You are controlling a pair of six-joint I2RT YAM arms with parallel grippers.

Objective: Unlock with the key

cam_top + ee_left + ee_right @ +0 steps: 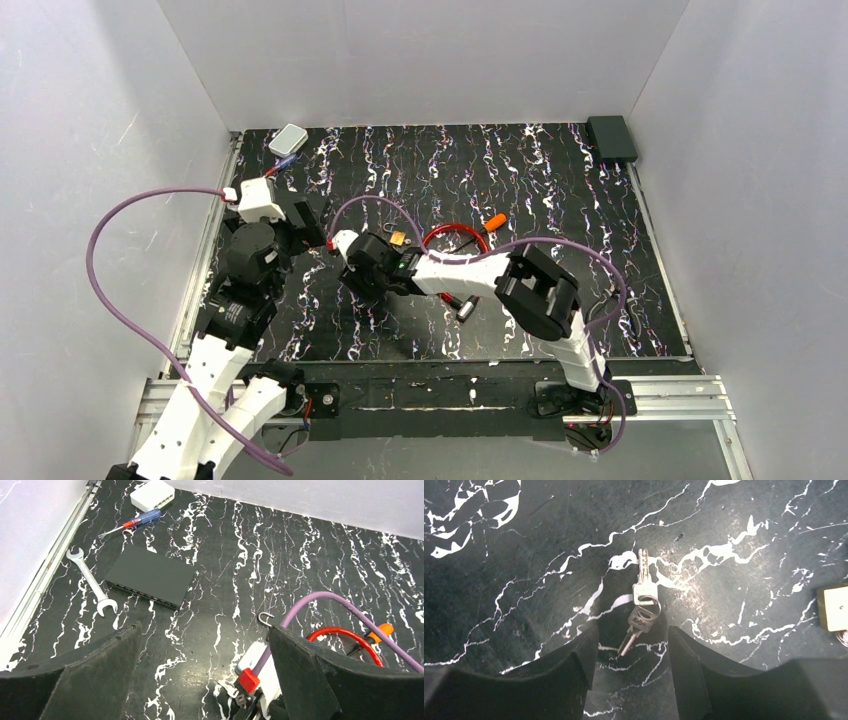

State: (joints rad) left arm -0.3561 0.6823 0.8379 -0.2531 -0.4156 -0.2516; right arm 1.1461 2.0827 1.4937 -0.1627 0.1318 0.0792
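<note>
Right jaws stand parted astride the silver keys (643, 595)

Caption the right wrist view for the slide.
Right gripper open over two silver keys on a ring; brass padlock at frame right.

On the desk (560, 180), far L corner: small box (152, 495), w/ the screwdriver (132, 521) just in front of it, then the flat box (150, 576) nearer, w/ the wrench (90, 580) lying just L of it. Far R corner has a third box (611, 137). In the middle the keys (642, 605) lie on the desk btwn the right fingers (574, 665), the padlock (831, 607) is near them, & the cable loop (455, 238) lies just R of the padlock.
</note>
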